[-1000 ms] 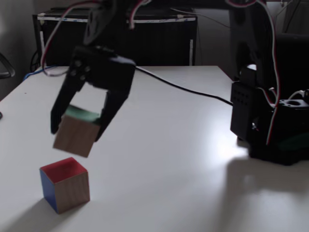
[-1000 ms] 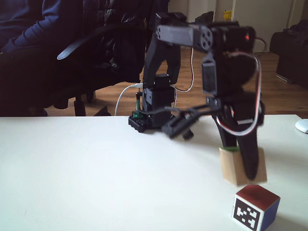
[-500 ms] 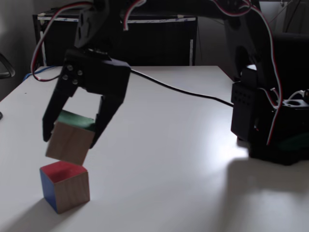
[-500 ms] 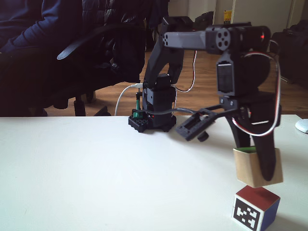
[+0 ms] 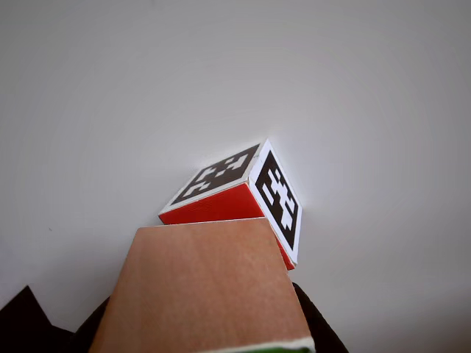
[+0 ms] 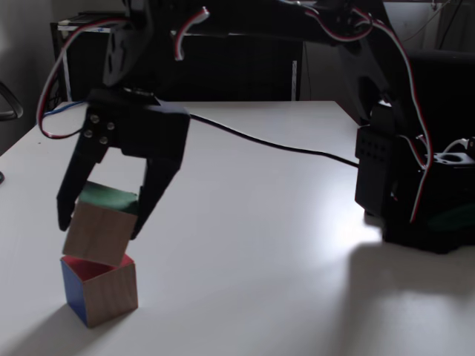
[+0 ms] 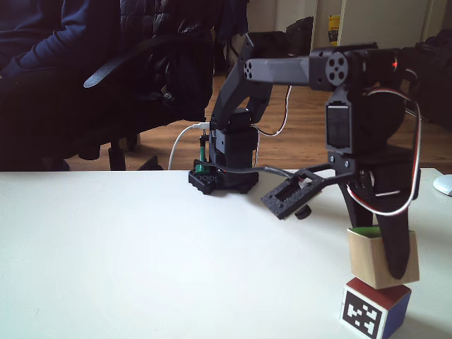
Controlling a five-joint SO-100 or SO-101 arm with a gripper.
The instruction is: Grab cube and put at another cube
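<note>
My gripper (image 6: 99,227) is shut on the cube (image 6: 99,231), a light wooden block whose green face (image 6: 108,197) points up. I hold it tilted, directly over another cube (image 6: 100,288), the one with a red top. The wooden cube's lower edge meets that red top. From the other side, the cube (image 7: 382,257) sits on another cube (image 7: 375,311), which shows a black-and-white marker, with my gripper (image 7: 386,263) around the upper block. In the other view, the cube (image 5: 202,290) fills the foreground and another cube (image 5: 243,198) lies just beyond it.
The arm's base (image 6: 404,185) stands at the right of the white table (image 6: 267,245), with a black cable (image 6: 282,138) crossing the tabletop. Behind the table are an office chair (image 7: 141,78) and a person in dark clothing (image 7: 32,42). A white object (image 7: 443,185) lies at the table's right edge.
My gripper has come down and sideways with the wooden cube, from hanging beside and above the marker cube to resting on its red top.
</note>
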